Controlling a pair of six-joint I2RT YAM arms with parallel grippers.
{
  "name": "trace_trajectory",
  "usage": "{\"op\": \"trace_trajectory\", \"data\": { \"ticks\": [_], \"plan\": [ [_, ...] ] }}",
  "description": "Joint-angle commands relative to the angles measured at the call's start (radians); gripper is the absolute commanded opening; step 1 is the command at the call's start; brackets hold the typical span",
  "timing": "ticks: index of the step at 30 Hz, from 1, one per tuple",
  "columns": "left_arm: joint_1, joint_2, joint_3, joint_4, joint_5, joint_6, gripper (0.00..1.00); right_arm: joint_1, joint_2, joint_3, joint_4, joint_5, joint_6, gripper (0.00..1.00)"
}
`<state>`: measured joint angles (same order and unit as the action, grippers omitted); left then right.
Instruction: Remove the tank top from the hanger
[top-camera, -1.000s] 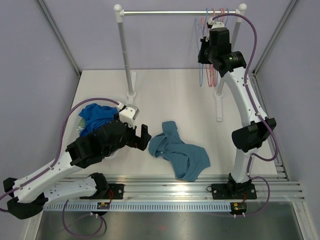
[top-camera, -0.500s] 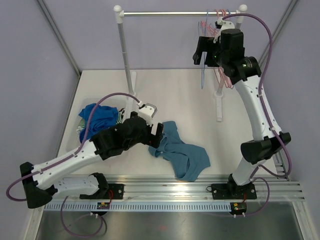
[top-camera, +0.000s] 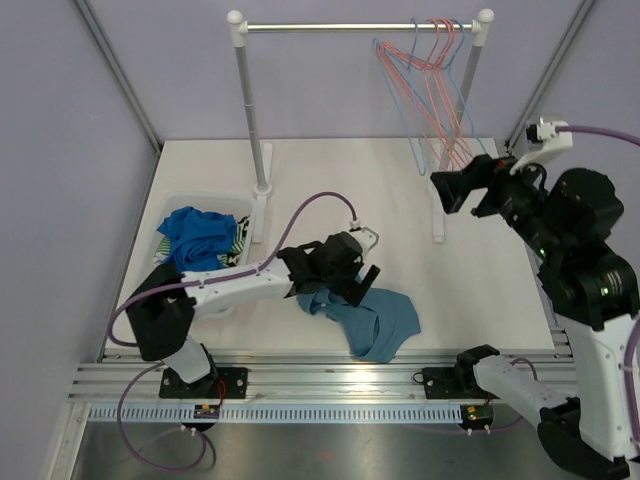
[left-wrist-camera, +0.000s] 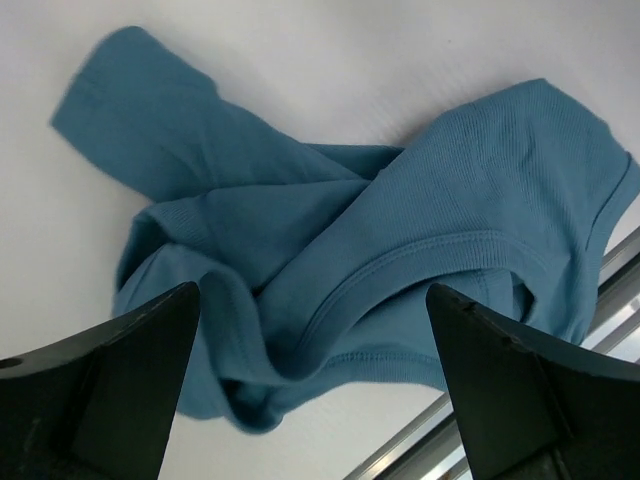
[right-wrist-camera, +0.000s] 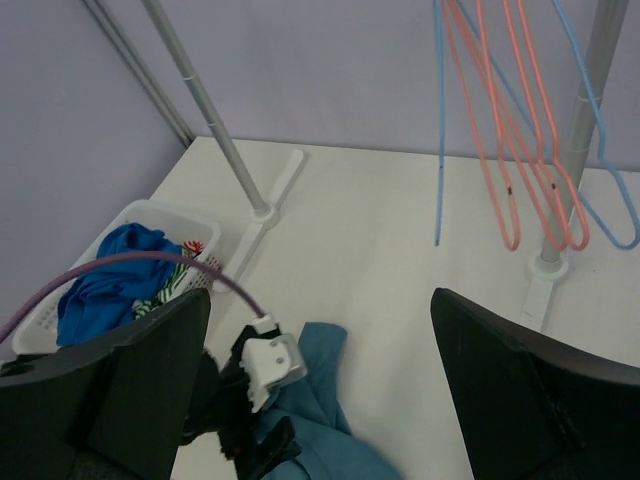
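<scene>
Item one, nearest me: the teal tank top (top-camera: 368, 318), off any hanger and crumpled on the white table (top-camera: 340, 180) close to the front edge. Item two: the left gripper (top-camera: 360, 283), hanging over the top's left part with jaws spread wide, holding nothing; my left wrist view shows rumpled cloth between the two fingers. Item three: a white basket (top-camera: 215, 199) at the table's left side, with blue and striped clothes in it. Item four: the right gripper (top-camera: 462, 192), raised at the right, jaws fully apart and empty. Item five, farthest: red and blue wire hangers (top-camera: 432, 75), all bare, on the rail (top-camera: 340, 26).
</scene>
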<state>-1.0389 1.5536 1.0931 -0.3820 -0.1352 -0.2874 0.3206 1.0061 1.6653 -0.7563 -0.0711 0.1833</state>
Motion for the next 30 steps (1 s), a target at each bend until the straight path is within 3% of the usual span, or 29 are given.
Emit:
{"op": "trace_trajectory", "data": {
  "ticks": [1, 7, 13, 14, 15, 18, 19, 20, 30],
  "plan": [
    [-0.006, 0.126, 0.083, 0.04, 0.114, 0.042, 0.99, 0.002, -0.114, -0.136, 0.077, -0.113, 0.028, 0.99],
    [-0.042, 0.292, 0.134, 0.012, 0.117, 0.021, 0.99, 0.002, -0.178, -0.211, 0.075, -0.214, 0.016, 1.0],
    [-0.049, 0.364, 0.064, 0.055, 0.128, -0.05, 0.97, 0.002, -0.201, -0.239, 0.106, -0.242, 0.016, 0.99],
    [-0.047, 0.373, 0.056, 0.058, 0.129, -0.058, 0.9, 0.003, -0.205, -0.246, 0.11, -0.246, 0.016, 0.99],
    [-0.047, 0.393, 0.05, 0.055, 0.129, -0.071, 0.65, 0.002, -0.208, -0.251, 0.121, -0.251, 0.016, 1.0],
    [-0.047, 0.401, 0.042, 0.034, 0.109, -0.09, 0.23, 0.003, -0.225, -0.26, 0.136, -0.256, 0.021, 1.0],
    [-0.049, 0.392, 0.044, 0.017, 0.085, -0.09, 0.05, 0.003, -0.231, -0.262, 0.141, -0.257, 0.019, 0.99],
    [-0.047, 0.379, 0.053, 0.005, 0.066, -0.09, 0.0, 0.002, -0.235, -0.265, 0.144, -0.257, 0.021, 1.0],
    [0.029, 0.018, 0.216, -0.228, -0.331, -0.168, 0.0, 0.002, -0.261, -0.317, 0.195, -0.243, 0.022, 0.99]
  ]
}}
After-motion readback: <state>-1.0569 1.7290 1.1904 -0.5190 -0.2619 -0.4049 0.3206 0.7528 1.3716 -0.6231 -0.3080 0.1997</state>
